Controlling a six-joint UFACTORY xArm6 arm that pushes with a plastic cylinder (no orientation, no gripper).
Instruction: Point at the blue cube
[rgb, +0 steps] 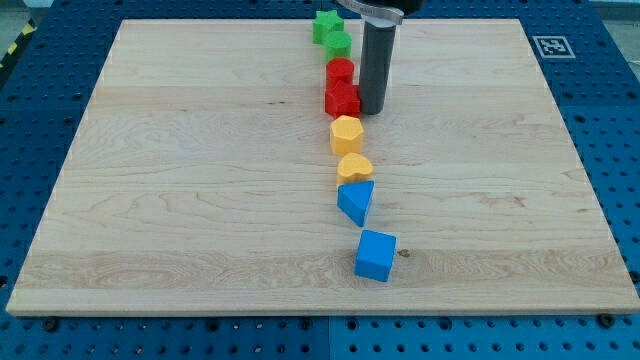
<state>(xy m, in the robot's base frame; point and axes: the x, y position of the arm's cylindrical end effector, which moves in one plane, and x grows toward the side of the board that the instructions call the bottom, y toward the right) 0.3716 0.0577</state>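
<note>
The blue cube (375, 255) lies near the view's bottom, just right of centre, on the wooden board (180, 180). My tip (372, 109) is the lower end of a dark rod that comes down from the view's top. It stands right beside the red star-shaped block (342, 100), on its right side, and far above the blue cube in the view. Between them run a yellow hexagonal block (346, 133), a yellow heart-shaped block (354, 167) and a blue triangular block (356, 200).
A red cylinder (340, 72) sits just above the red star. A green cylinder (337, 43) and a green star (325, 25) lie at the view's top. A fiducial marker (552, 45) is at the board's top right corner. A blue pegboard (40, 120) surrounds the board.
</note>
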